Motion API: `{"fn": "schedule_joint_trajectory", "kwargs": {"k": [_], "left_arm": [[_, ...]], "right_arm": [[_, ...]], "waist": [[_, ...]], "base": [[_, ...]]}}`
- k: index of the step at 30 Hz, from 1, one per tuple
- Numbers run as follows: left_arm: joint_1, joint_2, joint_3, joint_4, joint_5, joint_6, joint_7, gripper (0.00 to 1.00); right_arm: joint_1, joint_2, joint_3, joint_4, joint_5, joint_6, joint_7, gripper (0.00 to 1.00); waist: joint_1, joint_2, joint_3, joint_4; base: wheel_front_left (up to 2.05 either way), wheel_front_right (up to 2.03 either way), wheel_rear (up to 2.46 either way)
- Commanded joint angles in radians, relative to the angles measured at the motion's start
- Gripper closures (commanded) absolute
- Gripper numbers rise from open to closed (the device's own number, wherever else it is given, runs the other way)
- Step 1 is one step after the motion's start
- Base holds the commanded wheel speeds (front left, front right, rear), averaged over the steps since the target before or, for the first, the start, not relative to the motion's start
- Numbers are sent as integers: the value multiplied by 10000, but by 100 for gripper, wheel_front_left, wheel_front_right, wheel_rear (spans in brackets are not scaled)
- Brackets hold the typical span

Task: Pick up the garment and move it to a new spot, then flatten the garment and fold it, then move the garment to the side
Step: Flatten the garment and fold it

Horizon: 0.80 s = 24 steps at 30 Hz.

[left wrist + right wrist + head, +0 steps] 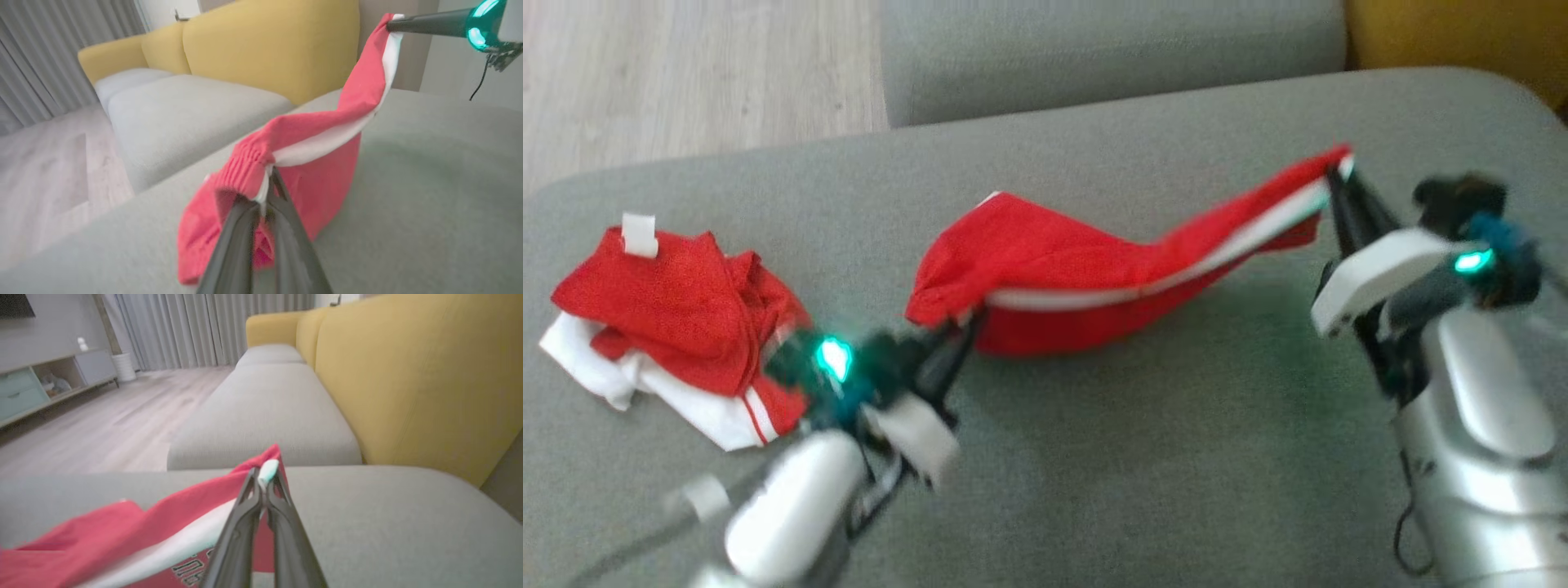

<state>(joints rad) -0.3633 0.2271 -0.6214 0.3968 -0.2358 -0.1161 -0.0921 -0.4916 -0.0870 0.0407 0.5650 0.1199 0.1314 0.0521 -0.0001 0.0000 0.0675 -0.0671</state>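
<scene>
Head view showed two red garments: heap [678, 318] at left of the cushion [1143, 474], garment [1078, 261] centred. Blurred left tool [962, 328] and right tool [1335, 175] clamped its ends.

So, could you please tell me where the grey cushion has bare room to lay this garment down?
The widest bare patch of grey cushion lies in front of the held garment, between the left end effector and right end effector. Another bare strip runs behind it. The left end is crowded by a crumpled garment.
</scene>
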Motion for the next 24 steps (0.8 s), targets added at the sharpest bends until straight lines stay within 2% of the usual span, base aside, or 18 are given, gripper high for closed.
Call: {"fn": "schedule_joint_trajectory", "kwargs": {"k": [1,7,11,16,20,24], "left_arm": [[-1358,493,335,-725,-181,-81,367,100],[-3007,1132,197,-1326,-793,-136,1372,100],[-4283,1593,-382,-1518,-1585,-142,1968,100],[-5735,2162,-1189,-1426,-2233,-144,2196,100],[-5990,2393,-1366,-1424,-2587,-144,2101,100],[-5462,2605,-1616,-1806,-3058,-144,2285,100]], "right_arm": [[-779,-231,369,-918,432,-7,166,100],[-1485,-604,658,-1762,1124,-7,596,100],[-2123,-671,727,-2014,1424,-7,754,100],[-2732,-758,613,-2218,1380,-7,657,100],[-2418,-763,485,-2560,1374,-7,728,100],[-1533,-828,301,-3121,1407,-7,952,100]], "waist": [[1,0,-391,-123],[1,0,-800,-236],[1,0,-1013,-319],[1,0,-1230,-409],[1,0,-1342,-435],[1,0,-1332,-410]], "base": [[0,0,0],[0,0,0],[0,0,0],[0,0,0],[0,0,0],[0,0,0]]}}
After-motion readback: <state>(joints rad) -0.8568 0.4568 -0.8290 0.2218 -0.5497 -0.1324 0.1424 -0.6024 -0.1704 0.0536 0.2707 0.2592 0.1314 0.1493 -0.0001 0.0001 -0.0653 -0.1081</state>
